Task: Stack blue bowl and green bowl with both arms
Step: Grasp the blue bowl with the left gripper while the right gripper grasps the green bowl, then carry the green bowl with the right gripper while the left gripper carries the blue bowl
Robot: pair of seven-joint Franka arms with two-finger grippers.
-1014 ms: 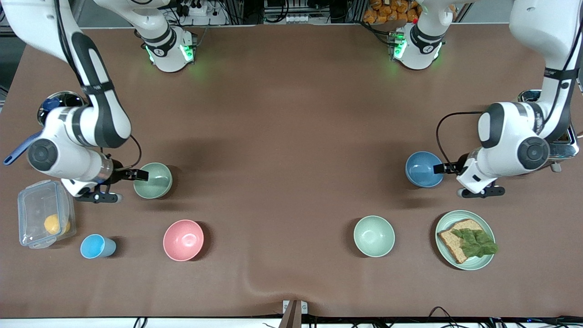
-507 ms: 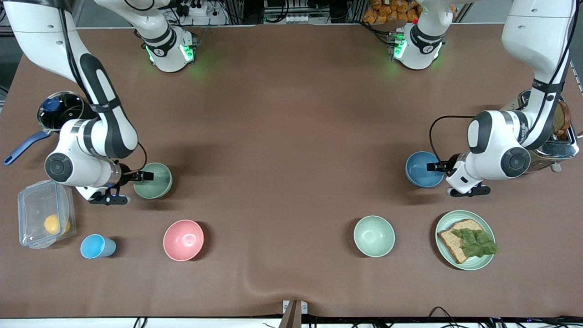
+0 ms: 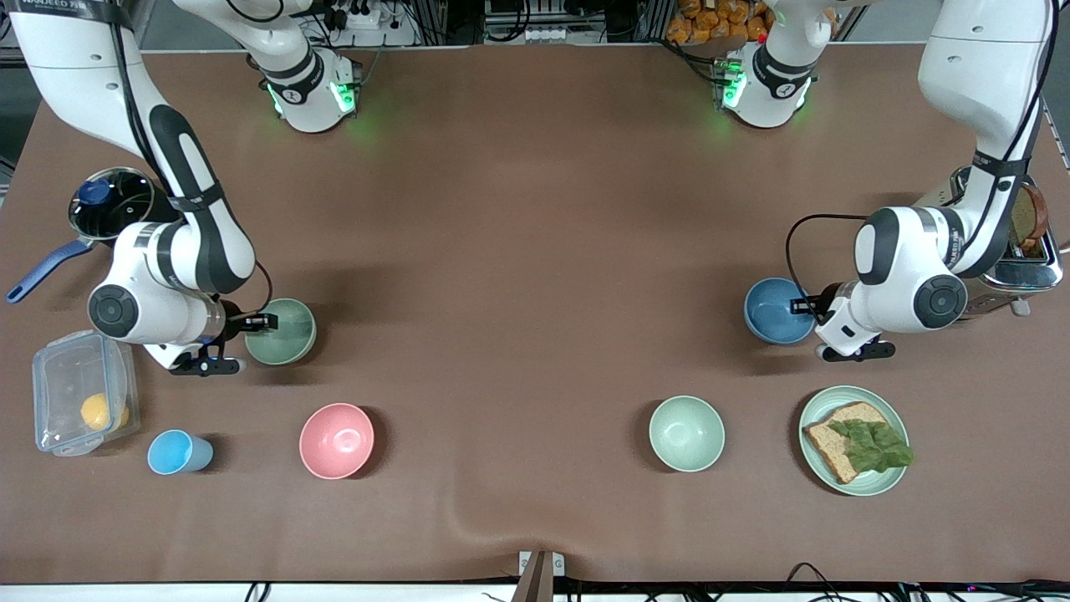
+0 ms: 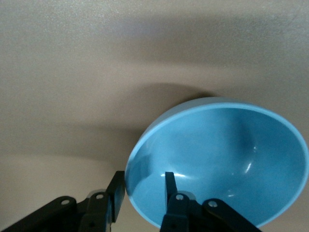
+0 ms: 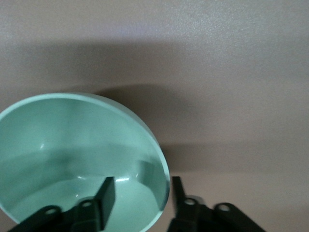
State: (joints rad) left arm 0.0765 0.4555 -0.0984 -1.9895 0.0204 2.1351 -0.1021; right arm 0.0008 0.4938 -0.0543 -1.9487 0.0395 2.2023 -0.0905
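Observation:
The sage-green bowl (image 3: pixel 284 332) stands toward the right arm's end of the table. My right gripper (image 3: pixel 261 320) is open at its rim. In the right wrist view (image 5: pixel 142 191) one finger is inside the green bowl (image 5: pixel 63 145) and the other is outside its wall. The blue bowl (image 3: pixel 776 311) stands toward the left arm's end. My left gripper (image 3: pixel 801 306) is open at its rim. In the left wrist view (image 4: pixel 143 186) one finger is inside the blue bowl (image 4: pixel 227 154) and the other rests against its outer wall. Both bowls sit on the table.
Nearer the front camera stand a pink bowl (image 3: pixel 336 441), a pale mint bowl (image 3: pixel 686 433), a green plate (image 3: pixel 812 468) with bread and lettuce, a light-blue cup (image 3: pixel 178 451) and a clear box (image 3: pixel 82 401). A lidded pan (image 3: pixel 109 201) and a toaster (image 3: pixel 1024 259) flank the arms.
Both arms have moved in toward their bowls, and each gripper's fingers now straddle a rim. The bowls have not moved.

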